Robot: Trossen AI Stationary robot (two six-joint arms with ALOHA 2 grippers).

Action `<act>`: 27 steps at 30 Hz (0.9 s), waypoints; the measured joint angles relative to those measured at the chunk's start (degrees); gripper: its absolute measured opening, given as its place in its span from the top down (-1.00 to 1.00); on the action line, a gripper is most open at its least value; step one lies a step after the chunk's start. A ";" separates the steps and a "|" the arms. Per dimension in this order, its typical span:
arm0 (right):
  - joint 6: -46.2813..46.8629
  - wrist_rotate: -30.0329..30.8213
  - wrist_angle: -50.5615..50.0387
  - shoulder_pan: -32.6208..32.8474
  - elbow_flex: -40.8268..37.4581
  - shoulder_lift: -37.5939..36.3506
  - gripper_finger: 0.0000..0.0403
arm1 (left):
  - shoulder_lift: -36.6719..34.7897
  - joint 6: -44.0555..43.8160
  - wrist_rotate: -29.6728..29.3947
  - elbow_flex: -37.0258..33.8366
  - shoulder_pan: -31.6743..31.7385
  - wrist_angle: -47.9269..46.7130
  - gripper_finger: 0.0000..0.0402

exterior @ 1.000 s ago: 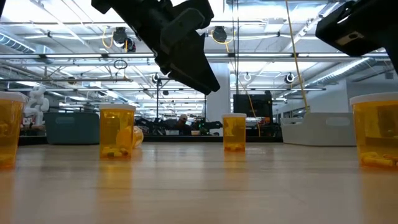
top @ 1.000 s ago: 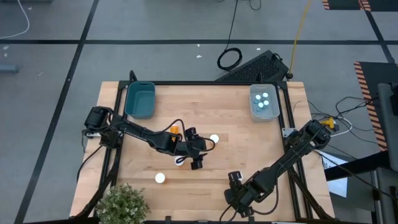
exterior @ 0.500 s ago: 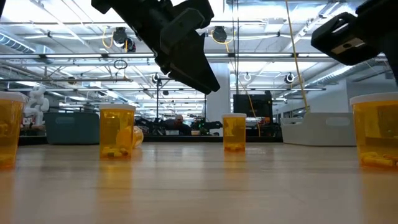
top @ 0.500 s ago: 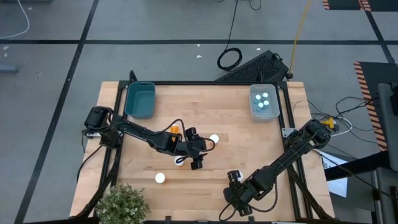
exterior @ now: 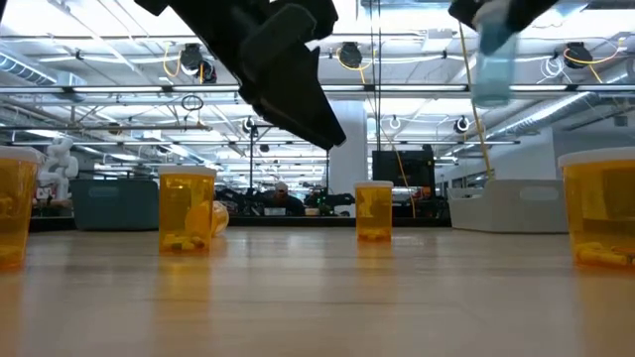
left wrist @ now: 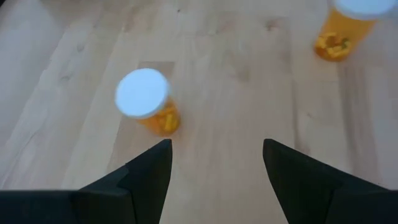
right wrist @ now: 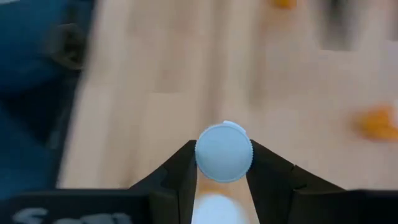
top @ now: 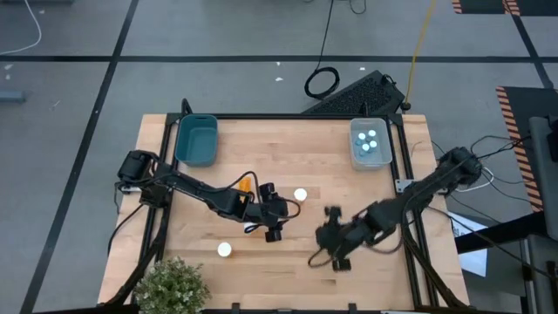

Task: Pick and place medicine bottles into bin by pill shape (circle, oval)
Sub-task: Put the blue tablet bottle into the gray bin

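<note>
My right gripper hangs over the table's near middle, shut on a pale blue medicine bottle with a round pale cap. My left gripper hovers open over the table's centre. An orange bottle with a white cap stands on its base just ahead of the left gripper's fingers, untouched. Other orange bottles stand on the wood: one beyond the left gripper, one toward the near left, one by the left arm. The low view shows orange bottles standing on the table. My right gripper pinches the pale blue bottle between its two fingers, one finger on each side of it at or just under the cap. The fingers point down from above. The bottle hangs upright, lifted well clear of the table.
A teal bin sits at the far left of the table. A clear bin at the far right holds several bottles. A potted plant stands at the near left corner. Bare wood lies between the two grippers.
My right gripper has swung up and away from the table's near edge toward its middle, carrying the pale blue bottle, which now shows high in the low view. My left gripper has stayed about where it was.
</note>
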 joint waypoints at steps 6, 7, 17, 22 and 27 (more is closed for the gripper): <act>1.45 7.51 -14.04 -7.69 0.02 -9.96 0.43 | 0.00 1.97 -1.96 0.00 -1.59 0.81 -0.26; 1.66 8.12 -16.34 -9.46 0.02 -11.64 0.43 | 0.00 2.19 -2.00 0.00 -1.66 1.05 -0.26; -0.50 12.65 -30.33 -33.36 -3.38 -25.93 0.43 | -0.02 4.09 -2.04 0.00 -1.19 2.37 -0.26; -3.52 12.51 -30.16 -45.96 -9.45 -30.83 0.42 | -0.02 4.10 -2.26 0.00 -1.24 2.35 -0.26; -5.18 10.74 -27.54 -55.62 -15.84 -32.79 0.42 | -0.01 4.08 -2.30 0.00 -1.39 2.34 -0.26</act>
